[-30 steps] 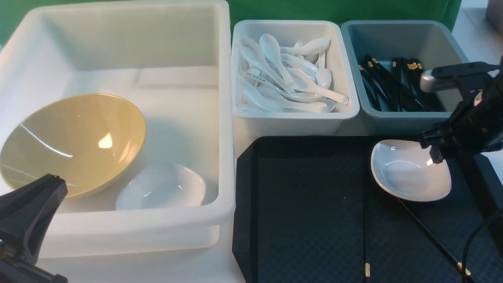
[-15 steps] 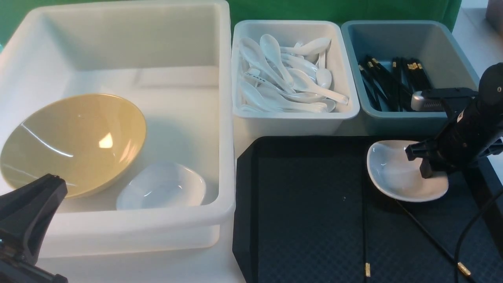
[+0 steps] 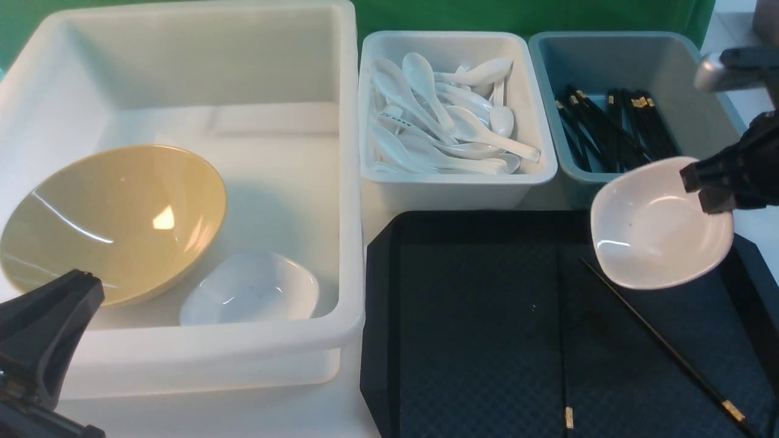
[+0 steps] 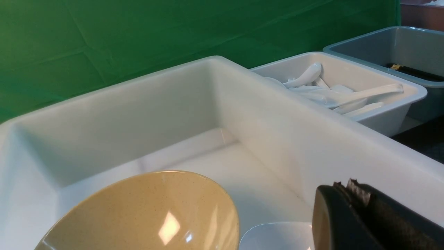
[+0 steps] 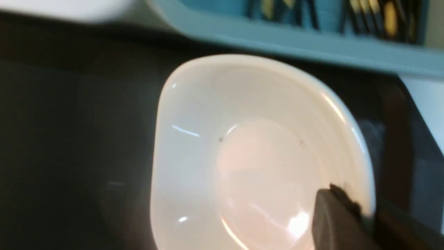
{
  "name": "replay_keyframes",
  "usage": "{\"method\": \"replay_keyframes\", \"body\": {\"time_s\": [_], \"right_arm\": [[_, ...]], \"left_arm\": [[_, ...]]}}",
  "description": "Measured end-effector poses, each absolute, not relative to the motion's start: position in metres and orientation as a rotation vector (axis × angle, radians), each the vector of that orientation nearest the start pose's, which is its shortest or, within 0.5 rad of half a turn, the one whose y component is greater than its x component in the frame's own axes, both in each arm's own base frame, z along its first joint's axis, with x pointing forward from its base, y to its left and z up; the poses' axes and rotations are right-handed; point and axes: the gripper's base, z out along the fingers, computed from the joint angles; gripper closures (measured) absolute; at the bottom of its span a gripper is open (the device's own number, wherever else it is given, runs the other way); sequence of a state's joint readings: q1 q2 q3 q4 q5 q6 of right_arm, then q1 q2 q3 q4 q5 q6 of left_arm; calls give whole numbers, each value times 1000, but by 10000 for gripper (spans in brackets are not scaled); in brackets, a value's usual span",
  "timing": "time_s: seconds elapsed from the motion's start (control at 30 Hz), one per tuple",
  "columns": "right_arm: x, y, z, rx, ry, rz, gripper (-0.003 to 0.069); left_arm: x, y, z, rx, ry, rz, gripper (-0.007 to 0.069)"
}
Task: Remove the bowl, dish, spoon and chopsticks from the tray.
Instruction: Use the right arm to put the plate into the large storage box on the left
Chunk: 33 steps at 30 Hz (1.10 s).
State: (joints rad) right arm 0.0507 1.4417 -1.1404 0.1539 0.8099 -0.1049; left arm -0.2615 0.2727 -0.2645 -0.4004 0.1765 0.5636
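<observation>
My right gripper (image 3: 706,190) is shut on the rim of a small white dish (image 3: 654,225) and holds it tilted in the air above the far right of the black tray (image 3: 475,340). The right wrist view shows the dish (image 5: 242,156) with the gripper (image 5: 360,208) pinching its rim. Two black chopsticks lie on the tray, one straight (image 3: 563,340) and one diagonal (image 3: 663,347). The olive-yellow bowl (image 3: 115,219) leans inside the large white bin and also shows in the left wrist view (image 4: 145,211). My left gripper (image 3: 85,281) is shut and empty in front of that bin. No spoon lies on the tray.
The large white bin (image 3: 350,182) also holds a second white dish (image 3: 249,295). Behind the tray stand a white bin (image 3: 456,185) with several white spoons and a grey-blue bin (image 3: 608,188) with several black chopsticks.
My right gripper came down onto the dish's rim, shut on it, and lifted it up and back to the right. The diagonal chopstick under it now shows in full.
</observation>
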Motion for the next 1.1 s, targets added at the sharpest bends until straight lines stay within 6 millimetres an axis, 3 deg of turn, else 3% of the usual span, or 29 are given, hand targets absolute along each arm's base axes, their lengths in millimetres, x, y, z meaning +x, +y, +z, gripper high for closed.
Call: {"method": "replay_keyframes", "body": {"time_s": [0.03, 0.1, 0.27, 0.3, 0.37, 0.4, 0.57, 0.7, 0.87, 1.0, 1.07, 1.1], "right_arm": [[298, 25, 300, -114, 2584, 160, 592], [291, 37, 324, -137, 2477, 329, 592], [290, 86, 371, -338, 2206, 597, 592], [291, 116, 381, -462, 2123, 652, 592], [293, 136, 385, -536, 2077, 674, 592], [296, 167, 389, -664, 2004, 688, 592], [310, 263, 372, -1051, 1851, 649, 592], [323, 306, 344, -1301, 1798, 481, 592], [339, 335, 297, -1523, 1820, 324, 589], [340, 344, 281, -1582, 1836, 313, 573], [338, 348, 274, -1619, 1842, 306, 536], [336, 349, 272, -1640, 1846, 303, 472]], "left_arm": [[73, -26, 270, 404, 1606, -127, 633], [73, -26, 270, 404, 1606, -127, 633], [73, -26, 270, 409, 1605, -123, 633], [73, -26, 270, 411, 1604, -121, 633], [73, -26, 270, 411, 1604, -121, 633], [73, -26, 270, 411, 1604, -121, 633], [73, -26, 270, 411, 1604, -121, 633], [73, -26, 270, 411, 1604, -121, 633], [73, -26, 270, 411, 1604, -121, 633], [73, -26, 270, 416, 1603, -116, 633], [73, -26, 270, 427, 1600, -106, 633], [73, -26, 270, 432, 1598, -101, 633]]}}
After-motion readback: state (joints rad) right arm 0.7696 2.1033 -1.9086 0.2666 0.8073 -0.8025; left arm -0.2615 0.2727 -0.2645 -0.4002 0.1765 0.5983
